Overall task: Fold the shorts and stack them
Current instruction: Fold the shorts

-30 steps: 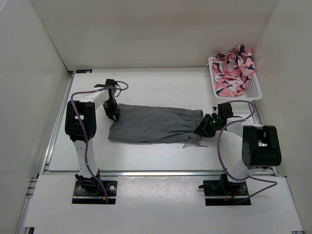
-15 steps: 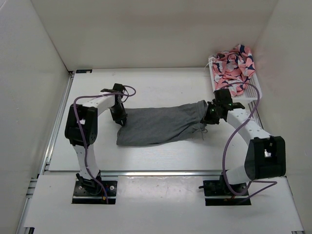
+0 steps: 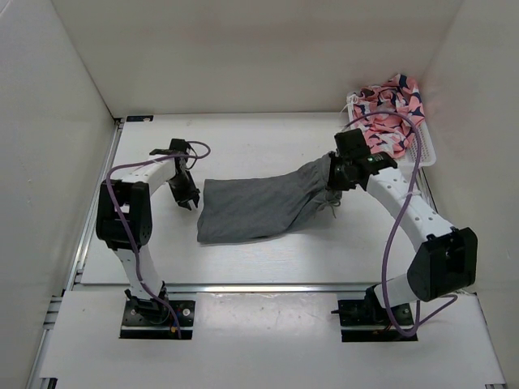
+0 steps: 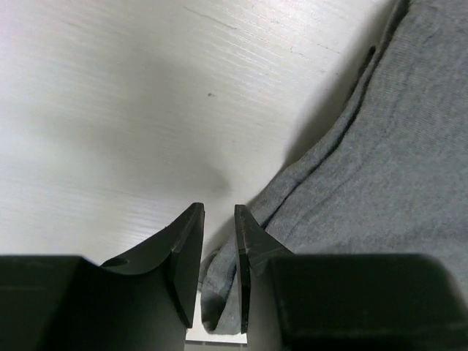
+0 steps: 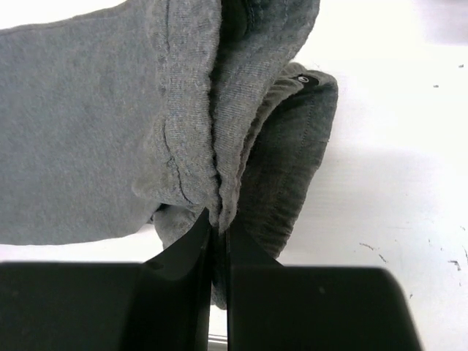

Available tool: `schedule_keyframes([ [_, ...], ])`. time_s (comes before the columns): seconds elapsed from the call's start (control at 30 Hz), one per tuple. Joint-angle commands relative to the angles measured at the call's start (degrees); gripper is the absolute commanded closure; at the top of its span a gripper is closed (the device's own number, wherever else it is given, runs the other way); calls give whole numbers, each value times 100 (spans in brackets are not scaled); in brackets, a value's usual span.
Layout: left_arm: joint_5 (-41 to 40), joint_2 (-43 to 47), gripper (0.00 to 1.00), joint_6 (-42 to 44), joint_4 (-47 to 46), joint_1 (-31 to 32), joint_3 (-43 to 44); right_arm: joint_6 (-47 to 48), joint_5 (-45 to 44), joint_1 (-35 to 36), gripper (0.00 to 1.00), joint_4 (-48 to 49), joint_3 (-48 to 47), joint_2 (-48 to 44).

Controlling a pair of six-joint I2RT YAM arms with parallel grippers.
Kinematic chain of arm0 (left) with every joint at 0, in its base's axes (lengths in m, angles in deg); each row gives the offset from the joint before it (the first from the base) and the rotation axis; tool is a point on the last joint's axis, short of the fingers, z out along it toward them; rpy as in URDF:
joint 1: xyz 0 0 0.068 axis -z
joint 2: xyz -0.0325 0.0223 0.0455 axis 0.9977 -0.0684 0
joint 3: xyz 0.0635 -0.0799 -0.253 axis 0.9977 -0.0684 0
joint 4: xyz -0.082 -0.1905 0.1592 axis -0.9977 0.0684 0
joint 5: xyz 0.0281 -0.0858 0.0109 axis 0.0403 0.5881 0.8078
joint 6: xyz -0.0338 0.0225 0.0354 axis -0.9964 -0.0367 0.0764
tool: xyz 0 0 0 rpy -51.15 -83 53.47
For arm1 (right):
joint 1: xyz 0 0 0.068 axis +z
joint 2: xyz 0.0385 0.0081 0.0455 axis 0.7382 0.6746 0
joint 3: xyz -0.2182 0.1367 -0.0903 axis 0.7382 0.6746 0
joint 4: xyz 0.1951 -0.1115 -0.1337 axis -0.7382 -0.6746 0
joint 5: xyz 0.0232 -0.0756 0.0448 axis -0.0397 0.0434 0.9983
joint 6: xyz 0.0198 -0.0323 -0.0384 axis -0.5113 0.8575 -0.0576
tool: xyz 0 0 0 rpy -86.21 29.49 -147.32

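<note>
The fold looked underway; next the raised end would likely need carrying over toward the left edge. The left claw (image 3: 192, 203) sat just off the shorts (image 3: 259, 209) on the table (image 3: 268, 146), parted by a narrow gap, nothing gripped. The right claw (image 3: 334, 180) was clamped on bunched waistband, lifted.

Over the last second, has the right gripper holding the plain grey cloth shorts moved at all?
Yes. The right gripper, shut on the grey shorts, has moved away from the arm bases toward the back wall, ending closer to the white basket.
</note>
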Motion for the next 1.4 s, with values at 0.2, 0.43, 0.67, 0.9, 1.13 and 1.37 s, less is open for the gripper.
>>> schedule_keyframes([
  [0.2, 227, -103, 66, 209, -70, 93, 141, -399, 1455, -1155, 6, 427, 1093, -81],
  [0.43, 227, -103, 66, 262, -70, 146, 194, -505, 3100, -2421, 1, 1104, 2236, -704],
  [0.67, 227, -103, 66, 262, -70, 146, 247, -777, 3742, -3151, 1, 1657, 3388, -942],
  [0.9, 104, -156, 66, 262, -17, 146, 247, -1611, 4253, -3257, 2, 3088, 3819, -232],
  [1.13, 157, -156, 66, 262, -17, -126, 247, -1982, 3806, -3257, 17, 3662, 3872, 324],
  [1.37, 402, -402, 66, 262, -17, -293, 247, -1832, 3278, -3082, 56, 3522, 3363, 648],
])
